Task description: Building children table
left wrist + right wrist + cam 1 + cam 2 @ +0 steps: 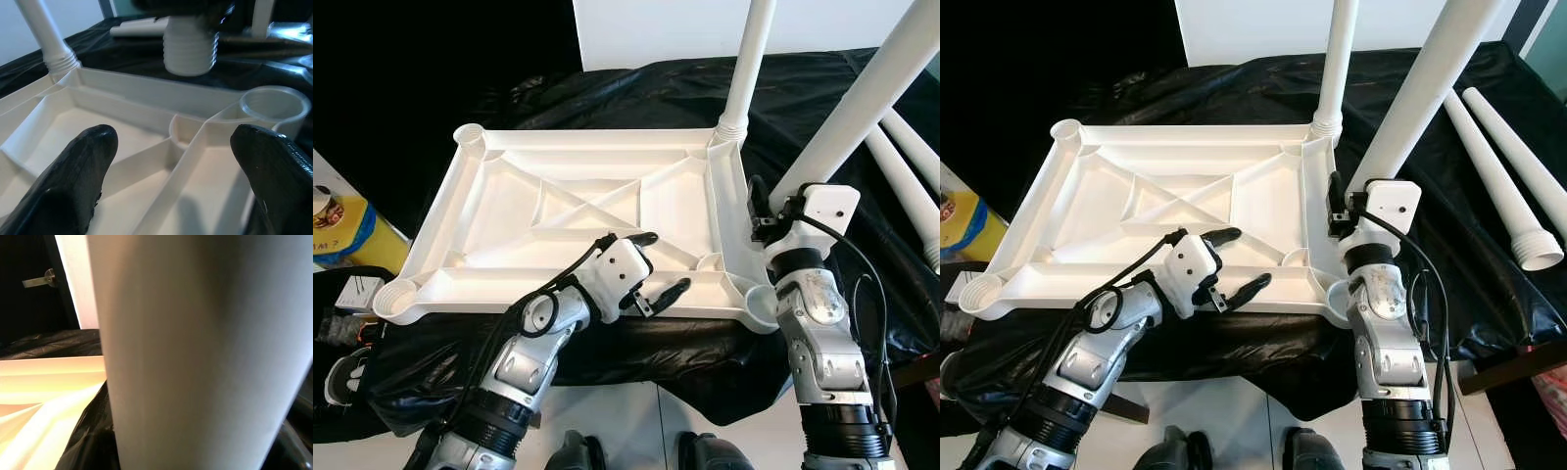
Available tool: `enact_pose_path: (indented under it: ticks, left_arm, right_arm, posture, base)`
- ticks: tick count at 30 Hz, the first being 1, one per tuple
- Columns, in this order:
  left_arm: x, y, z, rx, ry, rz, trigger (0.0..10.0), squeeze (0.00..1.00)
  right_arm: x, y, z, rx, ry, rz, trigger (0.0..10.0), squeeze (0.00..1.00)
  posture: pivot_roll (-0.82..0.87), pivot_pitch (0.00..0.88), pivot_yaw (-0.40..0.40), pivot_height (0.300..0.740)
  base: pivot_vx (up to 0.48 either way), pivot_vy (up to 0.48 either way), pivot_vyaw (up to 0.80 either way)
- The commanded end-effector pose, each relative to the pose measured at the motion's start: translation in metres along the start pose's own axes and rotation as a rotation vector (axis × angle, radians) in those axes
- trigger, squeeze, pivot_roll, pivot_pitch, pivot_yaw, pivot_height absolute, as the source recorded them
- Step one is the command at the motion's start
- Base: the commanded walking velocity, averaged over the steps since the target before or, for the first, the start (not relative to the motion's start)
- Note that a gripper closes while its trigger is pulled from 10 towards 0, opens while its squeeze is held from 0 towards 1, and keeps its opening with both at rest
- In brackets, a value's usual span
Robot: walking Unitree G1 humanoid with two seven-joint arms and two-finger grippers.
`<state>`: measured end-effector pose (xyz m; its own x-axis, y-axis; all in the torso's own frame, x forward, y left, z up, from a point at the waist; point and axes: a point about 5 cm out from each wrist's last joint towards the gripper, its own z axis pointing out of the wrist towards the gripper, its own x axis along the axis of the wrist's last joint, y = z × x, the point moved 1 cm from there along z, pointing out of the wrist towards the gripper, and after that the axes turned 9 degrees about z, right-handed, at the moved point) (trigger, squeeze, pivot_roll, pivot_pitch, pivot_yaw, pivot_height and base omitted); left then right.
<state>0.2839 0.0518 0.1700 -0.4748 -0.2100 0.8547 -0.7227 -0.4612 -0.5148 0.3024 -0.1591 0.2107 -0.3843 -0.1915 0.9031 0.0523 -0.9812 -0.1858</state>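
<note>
A white plastic tabletop [597,140] lies upside down on a black-covered surface. One white leg [749,59] stands upright in its far right corner socket. My right gripper [775,208] is shut on a second white leg [862,98], which is held tilted. That leg's threaded end [190,46] hangs off the tabletop's right edge, farther back than the near right corner socket [762,304]. The held leg [195,352] looms close in the right wrist view. My left gripper [661,264] is open over the tabletop's near ribs, left of that socket, with nothing between its fingers [73,181].
Two loose white legs [1518,186] lie on the black sheet at the right. A yellow pack [342,230] and small boxes sit at the left, below the surface. White floor tiles and my feet show at the near edge.
</note>
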Motion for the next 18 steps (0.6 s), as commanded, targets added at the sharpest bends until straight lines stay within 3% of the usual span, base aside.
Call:
enact_pose_path:
  ticks: [1, 5, 6, 9, 13, 16, 18]
  left_arm:
    - [0.002, 0.013, -0.001, -0.067, 0.025, -0.026, 10.0, 0.00]
    - [0.002, 0.022, 0.000, -0.123, 0.028, -0.011, 10.0, 0.00]
    - [-0.004, 0.031, -0.001, -0.183, -0.008, 0.038, 10.0, 0.00]
    - [-0.012, 0.033, -0.001, -0.191, -0.054, 0.079, 10.0, 0.00]
    - [-0.027, 0.024, 0.001, -0.144, -0.157, 0.129, 10.0, 0.00]
    - [-0.034, 0.005, 0.003, -0.036, -0.227, 0.182, 10.0, 0.00]
    - [-0.035, 0.001, 0.004, -0.012, -0.241, 0.187, 10.0, 0.00]
  right_arm:
    - [0.004, 0.004, -0.004, -0.010, 0.016, -0.002, 10.0, 0.00]
    - [0.004, 0.004, -0.004, -0.013, 0.014, -0.003, 10.0, 0.00]
    - [0.003, 0.004, -0.005, -0.014, 0.013, -0.004, 10.0, 0.00]
    - [0.003, 0.004, -0.005, -0.016, 0.013, -0.004, 10.0, 0.00]
    - [0.004, 0.005, -0.005, -0.020, 0.017, -0.005, 10.0, 0.00]
    - [0.005, 0.006, -0.006, -0.024, 0.022, -0.007, 10.0, 0.00]
    - [0.005, 0.005, -0.006, -0.024, 0.022, -0.008, 10.0, 0.00]
  posture:
    - [-0.14, 0.193, 0.046, 0.740]
    - [-0.14, 0.193, 0.050, 0.740]
    - [-0.14, 0.193, 0.051, 0.740]
    - [-0.15, 0.192, 0.055, 0.740]
    - [-0.16, 0.189, 0.057, 0.740]
    - [-0.16, 0.182, 0.061, 0.740]
    - [-0.16, 0.182, 0.061, 0.740]
  base:
    - [0.000, 0.000, 0.00]
    - [0.000, 0.000, 0.00]
    - [0.000, 0.000, 0.00]
    - [0.000, 0.000, 0.00]
    - [0.000, 0.000, 0.00]
    - [0.000, 0.000, 0.00]
    - [0.000, 0.000, 0.00]
